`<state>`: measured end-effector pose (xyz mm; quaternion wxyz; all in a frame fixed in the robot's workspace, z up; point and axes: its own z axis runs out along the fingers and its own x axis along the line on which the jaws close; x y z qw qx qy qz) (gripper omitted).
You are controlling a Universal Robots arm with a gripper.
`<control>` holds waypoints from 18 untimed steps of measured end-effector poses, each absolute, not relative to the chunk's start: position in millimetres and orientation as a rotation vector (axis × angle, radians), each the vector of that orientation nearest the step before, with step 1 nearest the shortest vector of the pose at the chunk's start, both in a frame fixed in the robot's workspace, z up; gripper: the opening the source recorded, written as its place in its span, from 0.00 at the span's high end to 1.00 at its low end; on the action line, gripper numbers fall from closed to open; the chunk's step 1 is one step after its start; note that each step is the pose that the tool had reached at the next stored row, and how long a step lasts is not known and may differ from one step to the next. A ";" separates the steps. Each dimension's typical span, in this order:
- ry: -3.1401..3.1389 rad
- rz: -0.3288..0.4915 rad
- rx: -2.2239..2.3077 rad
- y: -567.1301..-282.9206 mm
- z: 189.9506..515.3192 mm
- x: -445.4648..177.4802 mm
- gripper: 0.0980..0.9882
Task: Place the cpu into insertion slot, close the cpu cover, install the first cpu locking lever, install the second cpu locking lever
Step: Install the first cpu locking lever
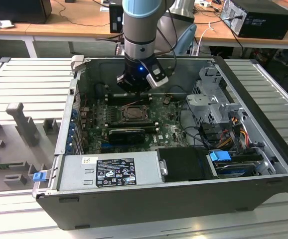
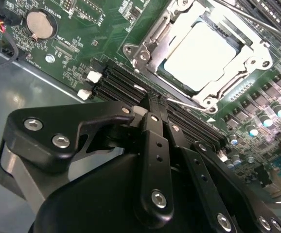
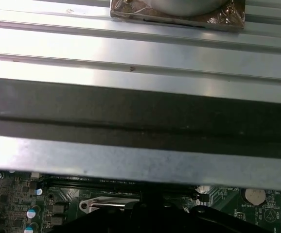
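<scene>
Gripper [image 2: 152, 99] with its jaws drawn together on nothing, tips poised over a thin wire locking lever [image 2: 186, 102] at the socket's edge, beside the black memory slots [image 2: 116, 82]. The cpu [image 2: 201, 56] lies seated in the insertion slot [image 1: 133, 113], with the cpu cover [image 2: 152, 36] closed flat around it. Judged risk: the narrow tips could slide off the springy lever, which would leave it unlatched or scrape the green motherboard [image 2: 82, 29]. The open computer case [image 1: 263, 89] rests on a ribbed metal table [image 1: 29, 79]; wooden desks [image 1: 74, 20] with cables stand behind.
</scene>
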<state>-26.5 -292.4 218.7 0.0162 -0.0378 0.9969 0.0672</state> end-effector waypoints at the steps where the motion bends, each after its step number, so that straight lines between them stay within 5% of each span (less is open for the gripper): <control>1: 3.100 0.209 -0.117 -292.4 217.9 -25.6 0.99; 18: 3.101 0.191 -0.087 -292.4 206.0 -22.4 0.99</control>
